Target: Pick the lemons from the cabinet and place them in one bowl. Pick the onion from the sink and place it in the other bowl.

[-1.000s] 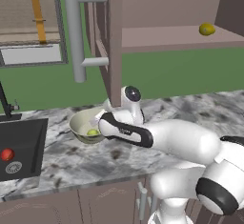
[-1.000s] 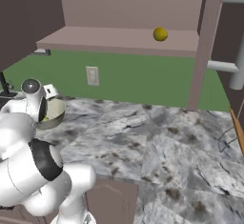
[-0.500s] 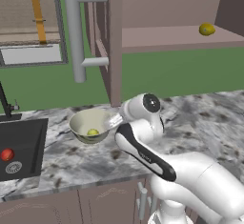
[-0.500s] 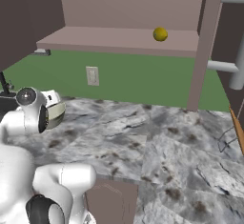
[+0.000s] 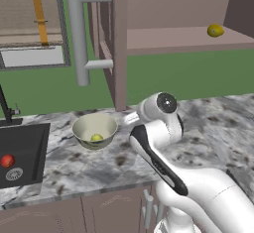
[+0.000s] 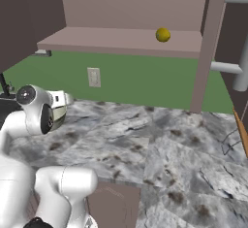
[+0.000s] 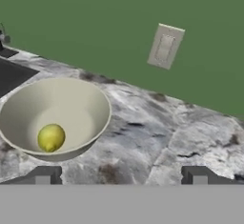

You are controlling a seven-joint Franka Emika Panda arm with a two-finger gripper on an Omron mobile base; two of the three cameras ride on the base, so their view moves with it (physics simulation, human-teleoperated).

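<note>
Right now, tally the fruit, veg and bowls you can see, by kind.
Lemons: 2 (one in the bowl, one on the cabinet shelf)
Onion: 1 (in the sink)
Bowl: 1
Total: 4

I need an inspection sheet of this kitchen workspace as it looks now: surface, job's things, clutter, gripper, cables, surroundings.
Surface: grey marbled counter.
Job's things: one lemon lies in the cream bowl; second lemon sits on the cabinet shelf; red onion lies in the black sink.
Clutter: wooden board with a thin wire stand at the counter's right edge.
Gripper: gripper open, empty, beside the bowl.
Cables: nothing seen.
Surroundings: green wall with an outlet plate.
</note>
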